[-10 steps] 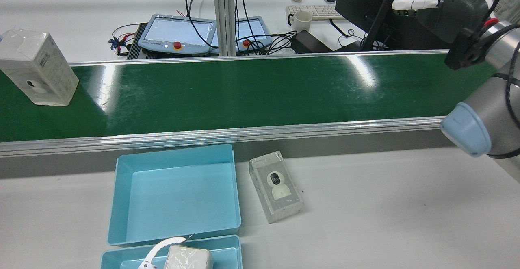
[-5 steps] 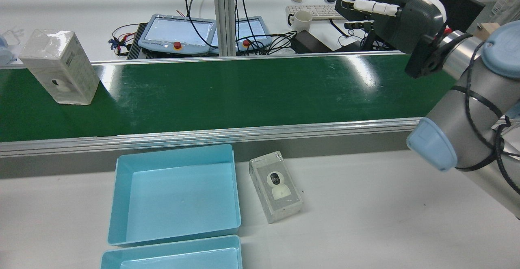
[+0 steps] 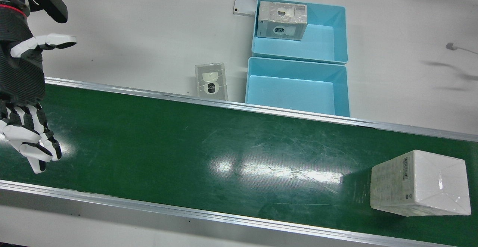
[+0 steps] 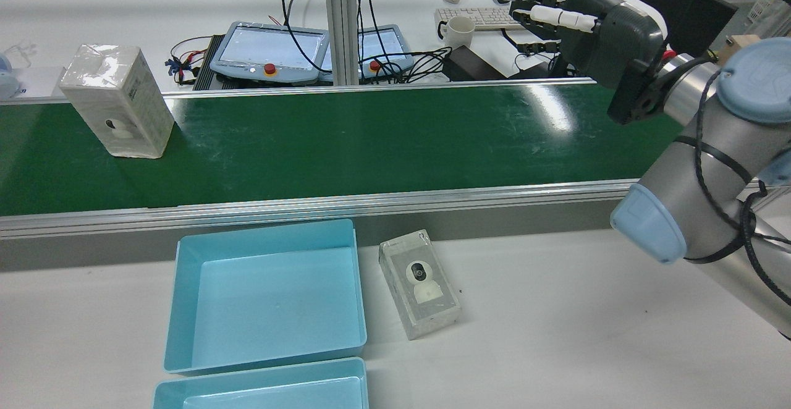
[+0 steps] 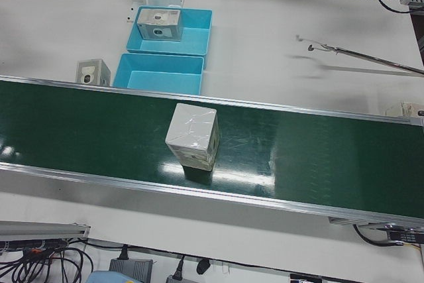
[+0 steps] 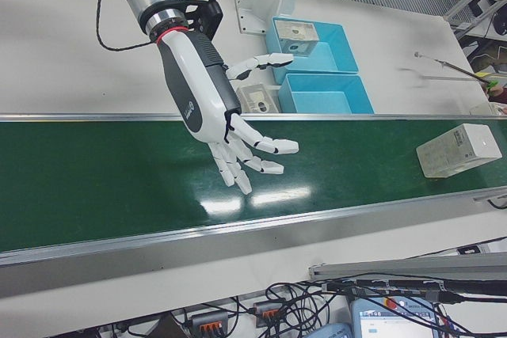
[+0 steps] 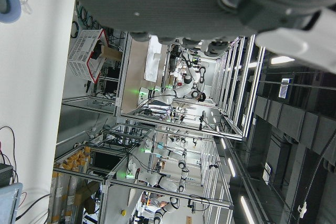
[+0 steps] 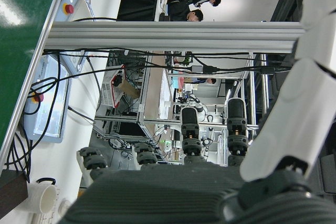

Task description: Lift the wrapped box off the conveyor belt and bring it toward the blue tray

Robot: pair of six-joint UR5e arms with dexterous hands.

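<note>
Box (image 4: pixel 117 101) upright on belt (image 4: pixel 371 143), far from right hand (image 6: pixel 230 144). Fingers (image 6: pixel 265 146) spread, released, above belt. Left hand's fingers: cannot tell.

The conveyor belt (image 3: pixel 209 142) is deep green with pale scuff marks and white glare, edged in silver rails. On it the wrapped box (image 3: pixel 420 183) is off-white under glossy clear film, with fine dark print on one face. The two trays (image 3: pixel 341 86) are light blue; a clear-wrapped grey-white box (image 3: pixel 282 20) with a camera picture sits in the one at twelve o'clock. A similar picture box (image 3: pixel 211 81) lies on the white table (image 3: pixel 130 34). The right hand (image 6: pixel 230 136) is white with black joints and a dark grey back.
</note>
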